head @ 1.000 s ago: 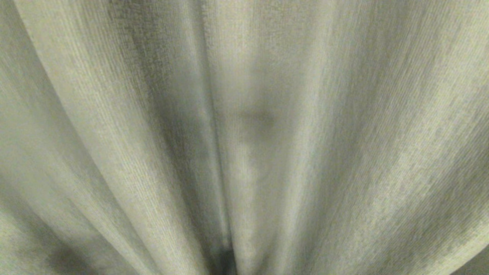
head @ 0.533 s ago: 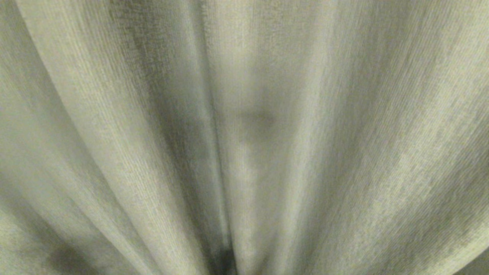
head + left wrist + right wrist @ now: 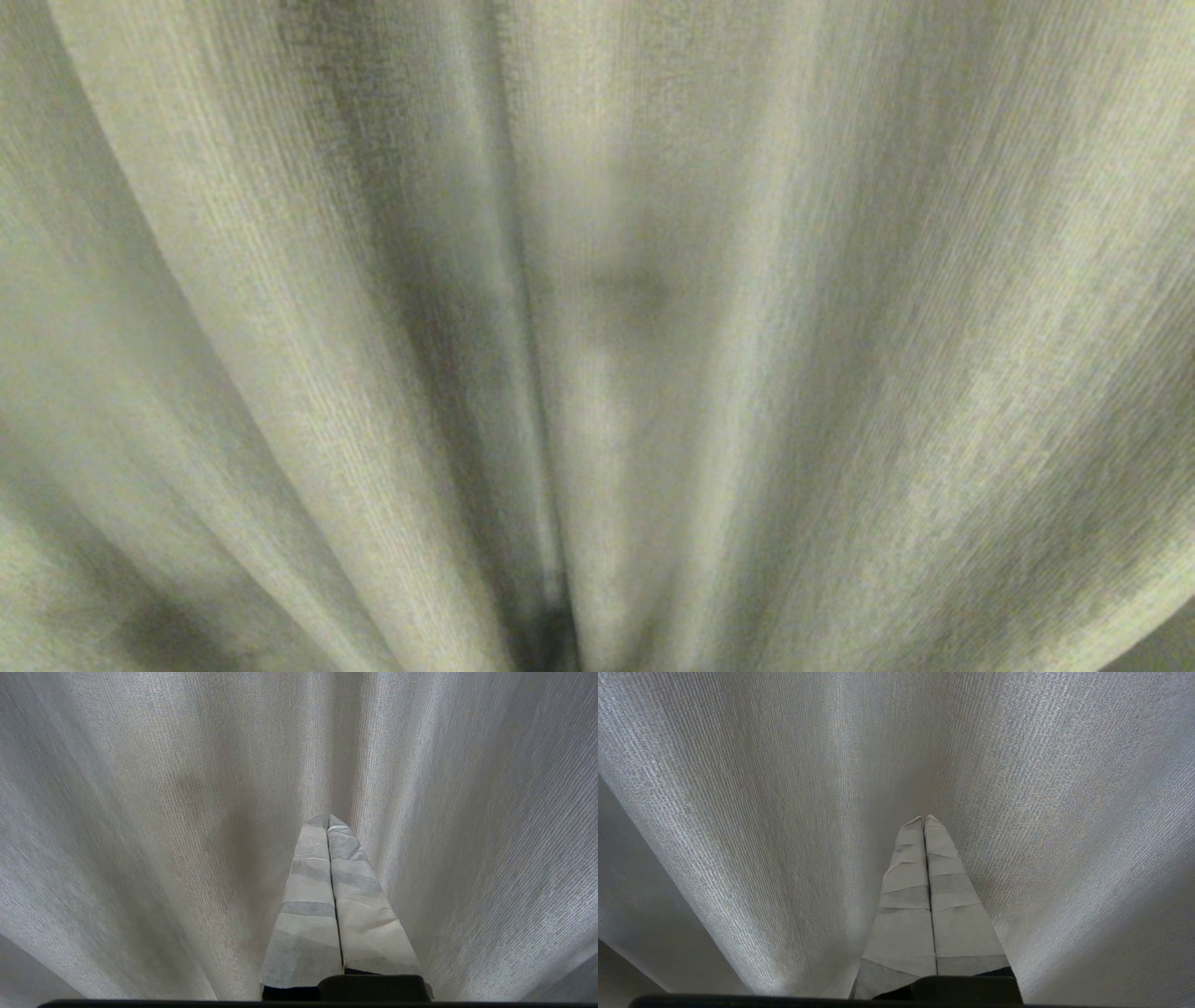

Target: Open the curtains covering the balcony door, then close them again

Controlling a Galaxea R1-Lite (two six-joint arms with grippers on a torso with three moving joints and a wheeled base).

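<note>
The curtains point(image 3: 709, 280) fill the whole head view as thick cream-beige woven pleats, very close, with a dark fold line running down the middle. The same cloth point(image 3: 140, 812) fills the left wrist view, and there my left gripper point(image 3: 327, 819) is shut with nothing between its tape-wrapped fingers, its tips close to a pleat. The cloth point(image 3: 1041, 788) also fills the right wrist view, where my right gripper point(image 3: 924, 818) is shut and empty, tips close to the fabric. The balcony door is hidden behind the curtains. Neither arm shows in the head view.
A narrow dark gap point(image 3: 553, 635) shows low down between two pleats in the head view. Nothing else is visible past the cloth.
The pleats on the left of the head view have shifted very slightly rightward; otherwise the cloth looks the same.
</note>
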